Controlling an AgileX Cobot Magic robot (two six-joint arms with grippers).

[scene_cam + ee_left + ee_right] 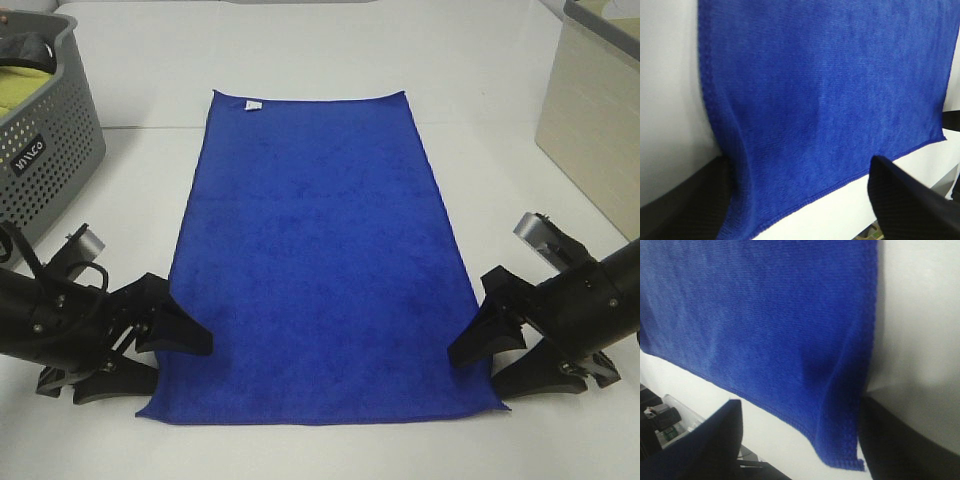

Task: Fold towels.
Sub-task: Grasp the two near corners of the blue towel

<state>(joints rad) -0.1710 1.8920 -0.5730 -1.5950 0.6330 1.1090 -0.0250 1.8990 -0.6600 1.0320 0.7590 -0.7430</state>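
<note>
my left fingers (180, 335) and right fingers (487, 345) stand wide, holding nothing, each pair set at a near corner of the blue towel (320, 260), one on either side edge. the towel lies spread lengthwise on the white bench (330, 60), its white label (253, 104) at the far left corner. farther off, a grey basket (50, 170) with a yellow-green cloth (20, 90) stands left, a beige bin (595, 130) right.

A smooth white surface (320, 50) lies under even light; a grey perforated plastic basket (55, 150) stands at ten o'clock, a beige rectangular bin (590, 120) at two.
</note>
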